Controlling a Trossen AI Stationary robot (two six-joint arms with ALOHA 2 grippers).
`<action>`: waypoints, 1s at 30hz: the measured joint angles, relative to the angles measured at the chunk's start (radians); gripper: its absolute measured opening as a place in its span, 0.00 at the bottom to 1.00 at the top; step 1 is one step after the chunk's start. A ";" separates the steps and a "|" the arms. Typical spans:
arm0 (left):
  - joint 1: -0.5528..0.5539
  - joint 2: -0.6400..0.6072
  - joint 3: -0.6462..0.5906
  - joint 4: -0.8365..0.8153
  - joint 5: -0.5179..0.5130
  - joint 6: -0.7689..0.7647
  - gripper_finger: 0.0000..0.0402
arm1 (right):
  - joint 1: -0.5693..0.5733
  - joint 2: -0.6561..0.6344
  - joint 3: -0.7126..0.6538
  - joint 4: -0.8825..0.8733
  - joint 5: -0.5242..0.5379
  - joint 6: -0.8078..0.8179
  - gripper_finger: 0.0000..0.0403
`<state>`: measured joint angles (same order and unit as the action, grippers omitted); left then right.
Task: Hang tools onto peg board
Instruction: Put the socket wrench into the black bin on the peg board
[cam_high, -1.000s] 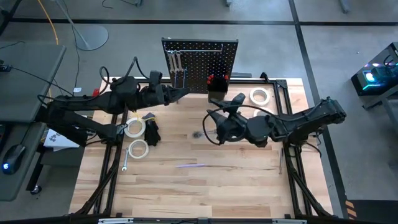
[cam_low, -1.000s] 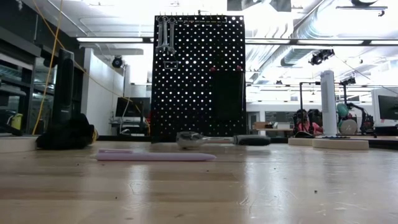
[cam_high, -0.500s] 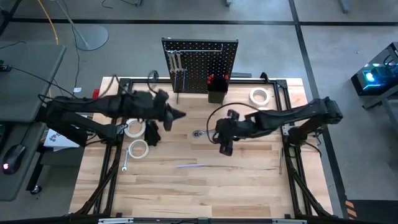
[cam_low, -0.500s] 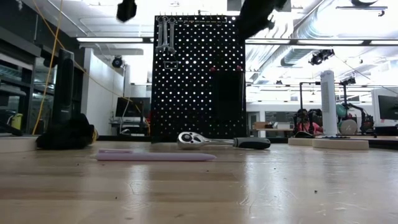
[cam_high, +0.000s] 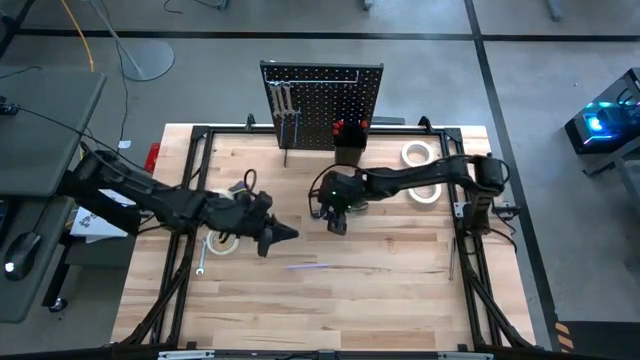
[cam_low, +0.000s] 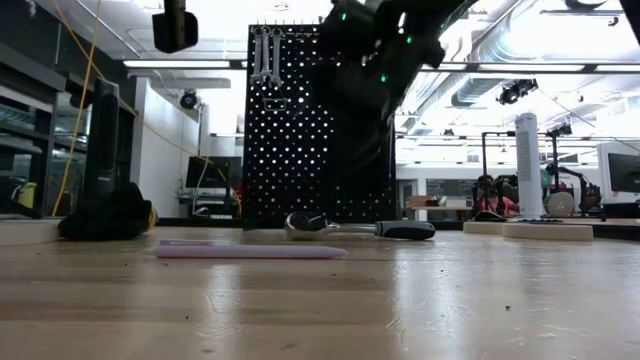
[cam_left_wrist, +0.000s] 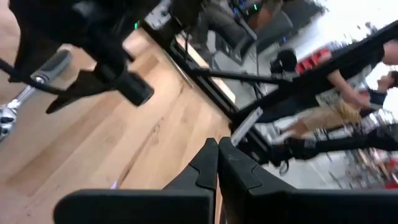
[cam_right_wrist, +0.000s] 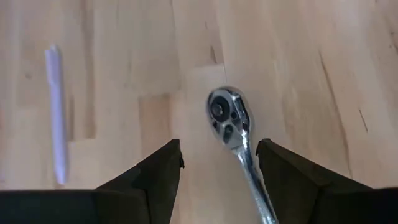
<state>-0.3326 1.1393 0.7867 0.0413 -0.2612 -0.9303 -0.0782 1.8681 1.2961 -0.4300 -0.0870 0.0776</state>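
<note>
A silver ratchet wrench (cam_high: 319, 213) with a black handle (cam_low: 405, 229) lies flat on the wooden table in front of the peg board (cam_high: 322, 100). My right gripper (cam_right_wrist: 219, 158) hangs open above the ratchet's head (cam_right_wrist: 229, 118), one finger on each side, clear of it. My left gripper (cam_high: 288, 235) is shut and holds nothing; it hovers left of the table's middle, above the wood. Silver wrenches (cam_low: 265, 55) hang on the board's upper left hooks. Red-handled screwdrivers (cam_high: 345, 127) stand in the board's black bin.
A pale purple pen (cam_high: 308, 266) lies on the table, nearer the front edge than the ratchet. White tape rolls (cam_high: 222, 241) lie at the far right (cam_high: 418, 153) and under the left arm. A small wrench (cam_high: 200, 262) lies near the left edge. People sit in the room beyond.
Both arms have come down. My right gripper has swung toward the table's left, rolled its wrist, tipped to point down and come over the ratchet's head, staying open. My left gripper has drawn away from the peg board toward the near edge, staying shut.
</note>
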 joint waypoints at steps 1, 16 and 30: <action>-0.012 0.000 -0.001 0.005 -0.029 -0.008 0.00 | -0.007 0.011 0.000 0.001 -0.006 -0.017 0.51; -0.084 -0.001 -0.001 0.017 -0.217 -0.046 0.00 | -0.016 0.211 0.007 0.039 0.089 -0.123 0.45; -0.079 -0.143 -0.001 -0.001 -0.240 0.169 0.00 | 0.063 -0.039 -0.003 -0.178 0.022 0.024 0.07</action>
<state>-0.4119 0.9967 0.7860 0.0405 -0.5009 -0.7609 -0.0154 1.8287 1.2926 -0.6082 -0.0650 0.1014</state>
